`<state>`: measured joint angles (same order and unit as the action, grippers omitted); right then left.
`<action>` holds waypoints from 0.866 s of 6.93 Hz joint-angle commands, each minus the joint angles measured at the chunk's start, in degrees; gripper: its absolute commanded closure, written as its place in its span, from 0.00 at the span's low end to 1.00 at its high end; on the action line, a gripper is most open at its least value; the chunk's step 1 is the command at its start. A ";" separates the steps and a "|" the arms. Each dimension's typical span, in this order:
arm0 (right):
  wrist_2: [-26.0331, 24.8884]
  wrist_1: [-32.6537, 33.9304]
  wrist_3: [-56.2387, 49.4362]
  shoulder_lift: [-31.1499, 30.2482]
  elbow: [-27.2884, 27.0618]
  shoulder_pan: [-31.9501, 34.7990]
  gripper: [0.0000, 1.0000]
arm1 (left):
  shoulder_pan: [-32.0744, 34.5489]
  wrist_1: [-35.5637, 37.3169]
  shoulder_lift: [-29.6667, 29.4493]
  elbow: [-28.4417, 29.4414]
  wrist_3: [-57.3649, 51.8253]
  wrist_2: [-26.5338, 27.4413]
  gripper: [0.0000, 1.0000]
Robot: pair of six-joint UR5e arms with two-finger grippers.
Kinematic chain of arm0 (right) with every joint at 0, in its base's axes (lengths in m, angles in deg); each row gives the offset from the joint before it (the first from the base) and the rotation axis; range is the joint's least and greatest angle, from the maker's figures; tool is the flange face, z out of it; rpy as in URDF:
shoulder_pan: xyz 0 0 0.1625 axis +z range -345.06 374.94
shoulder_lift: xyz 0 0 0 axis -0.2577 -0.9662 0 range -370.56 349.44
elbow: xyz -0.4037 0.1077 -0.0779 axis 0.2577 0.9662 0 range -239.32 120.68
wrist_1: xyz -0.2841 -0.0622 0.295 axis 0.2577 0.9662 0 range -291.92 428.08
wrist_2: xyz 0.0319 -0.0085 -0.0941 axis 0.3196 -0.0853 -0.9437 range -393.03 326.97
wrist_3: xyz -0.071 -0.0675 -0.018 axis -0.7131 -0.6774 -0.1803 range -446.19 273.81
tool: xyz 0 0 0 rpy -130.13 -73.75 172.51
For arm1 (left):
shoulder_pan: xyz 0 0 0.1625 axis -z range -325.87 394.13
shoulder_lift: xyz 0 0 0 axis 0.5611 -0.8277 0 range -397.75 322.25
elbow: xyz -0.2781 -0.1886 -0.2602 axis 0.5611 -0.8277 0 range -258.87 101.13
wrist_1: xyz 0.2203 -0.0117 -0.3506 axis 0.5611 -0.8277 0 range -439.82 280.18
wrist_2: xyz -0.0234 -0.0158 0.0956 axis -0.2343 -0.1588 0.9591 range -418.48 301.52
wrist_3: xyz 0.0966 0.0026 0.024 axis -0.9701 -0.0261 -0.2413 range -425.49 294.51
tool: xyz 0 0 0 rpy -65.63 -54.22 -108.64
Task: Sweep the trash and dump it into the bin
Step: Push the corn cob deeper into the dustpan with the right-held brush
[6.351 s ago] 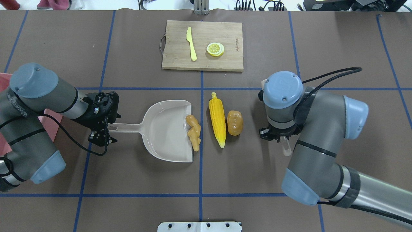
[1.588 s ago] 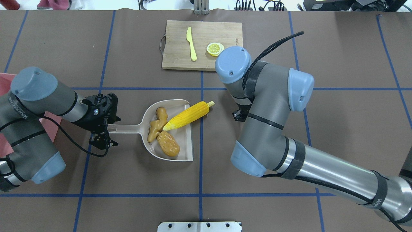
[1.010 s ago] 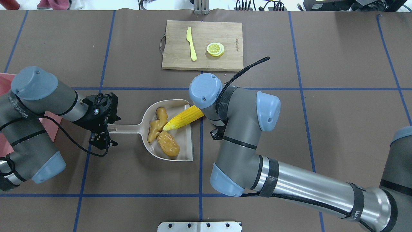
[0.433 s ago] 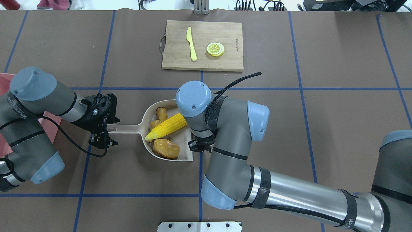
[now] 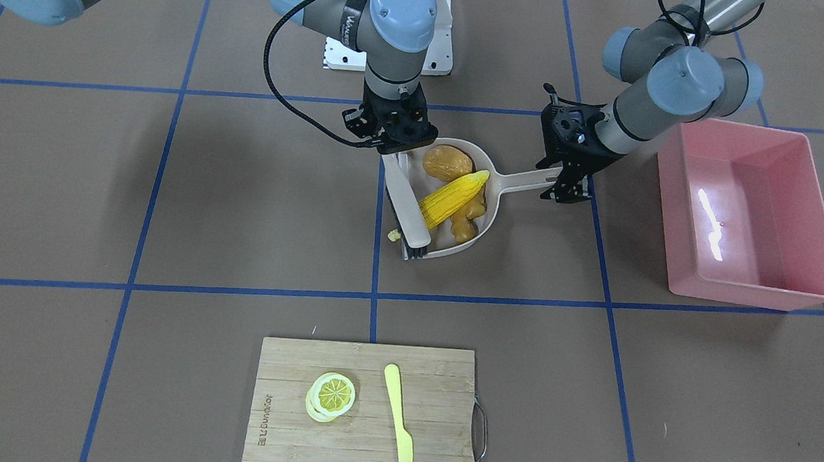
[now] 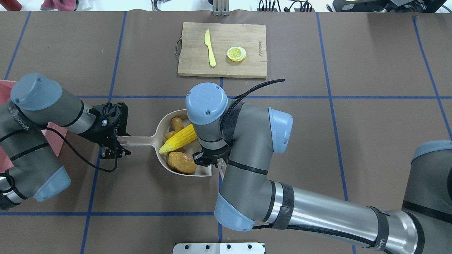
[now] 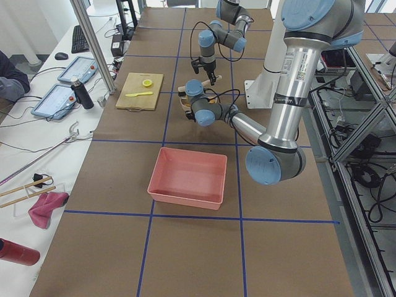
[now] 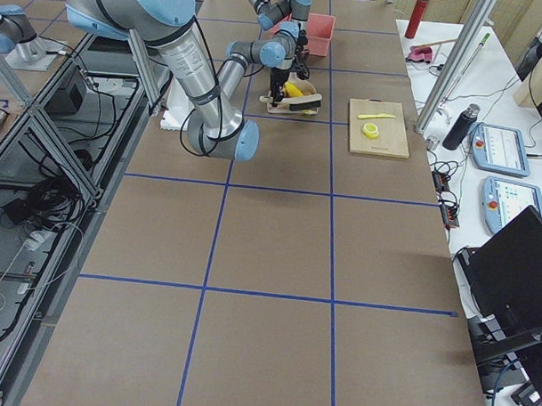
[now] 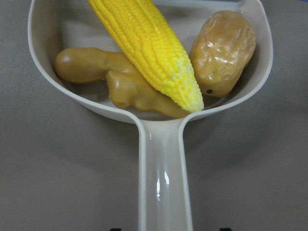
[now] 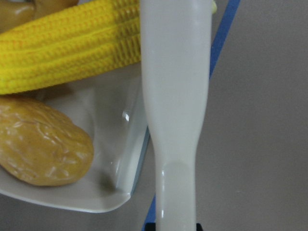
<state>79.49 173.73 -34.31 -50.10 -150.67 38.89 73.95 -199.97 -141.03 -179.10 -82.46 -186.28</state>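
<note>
Pale brush (image 5: 406,205) barring dustpan (image 5: 528,179) mouth, right arm (image 6: 247,141) overhead, open table (image 5: 622,235) between handle and bin (image 5: 748,298).

Robotics lab. Robot arms (image 7: 291,80) at brown table (image 7: 185,260), blue tape grid (image 6: 141,213). Aluminium post (image 7: 93,46) at edge. Tablets (image 7: 77,68), keyboard (image 7: 80,38) on white bench (image 7: 25,124) beyond table.

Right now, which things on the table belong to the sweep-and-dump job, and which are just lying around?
Job: potato, corn cob, ginger root, dustpan, brush, pink bin.
Lying about: cutting board, lemon slice, yellow knife.
</note>
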 commanded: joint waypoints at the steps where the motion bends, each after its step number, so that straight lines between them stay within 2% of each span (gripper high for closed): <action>1: 1.72 -0.88 2.34 -0.26 -3.03 0.47 1.00 | 0.00 0.00 0.00 0.04 0.28 0.09 0.77; 3: 7.51 1.39 2.61 -0.62 -7.86 5.02 1.00 | 0.09 0.00 0.09 0.04 0.37 0.00 0.91; 4: 9.71 2.88 2.53 -2.45 -11.28 8.79 1.00 | 0.09 0.00 0.09 -0.05 0.28 0.00 0.93; 6: 14.81 2.90 1.39 -6.92 -13.77 15.39 1.00 | 0.35 0.00 0.09 -0.05 0.45 -0.35 1.00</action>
<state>91.70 176.41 -32.42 -54.36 -162.81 50.74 74.15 -199.96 -140.94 -179.14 -82.09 -186.44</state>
